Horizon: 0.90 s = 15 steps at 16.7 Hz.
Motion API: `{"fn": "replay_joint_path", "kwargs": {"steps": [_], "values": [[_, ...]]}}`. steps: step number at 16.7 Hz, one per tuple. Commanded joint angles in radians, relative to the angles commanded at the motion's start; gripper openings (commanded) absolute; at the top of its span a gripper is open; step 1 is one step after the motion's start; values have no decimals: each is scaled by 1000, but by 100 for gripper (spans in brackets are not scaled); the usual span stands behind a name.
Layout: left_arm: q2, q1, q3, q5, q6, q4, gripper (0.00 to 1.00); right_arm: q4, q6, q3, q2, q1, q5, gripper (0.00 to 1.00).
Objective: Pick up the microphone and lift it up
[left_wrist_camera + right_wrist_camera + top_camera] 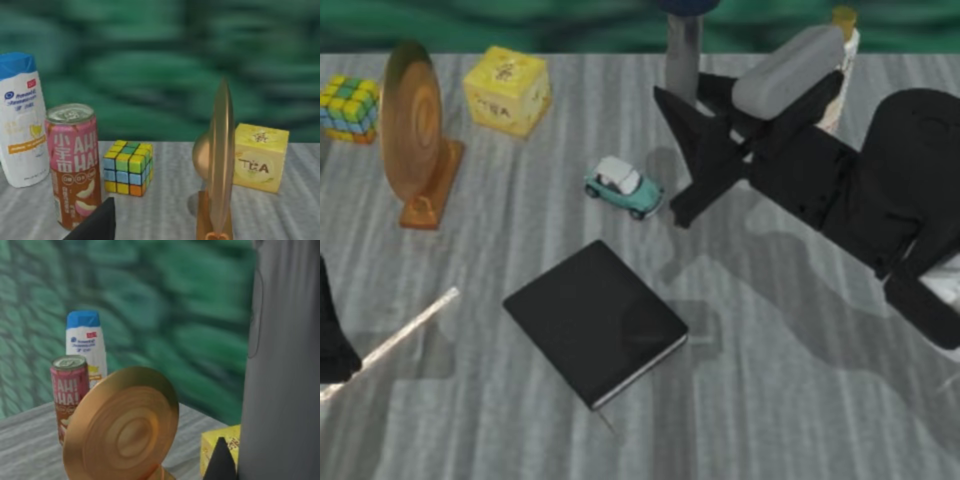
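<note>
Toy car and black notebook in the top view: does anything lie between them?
Nothing: in the top view only bare grey table separates the toy car from the black notebook.
</note>
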Motion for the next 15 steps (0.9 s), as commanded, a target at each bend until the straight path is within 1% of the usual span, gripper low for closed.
{"fn": "replay_joint_path", "kwargs": {"steps": [1,8,10,12,15], "values": [[0,0,0,0,0,0,100,1,2,-4,4,-4,-4,0],[0,0,0,0,0,0,100,0,0,0,0,0,0,0],[13,-6,10,8,0,7,100,0,0,0,0,0,0,0],[66,-29,49,40,1,34,100,0,0,0,0,0,0,0],[227,-87,148,121,3,103,100,0,0,0,0,0,0,0]]}}
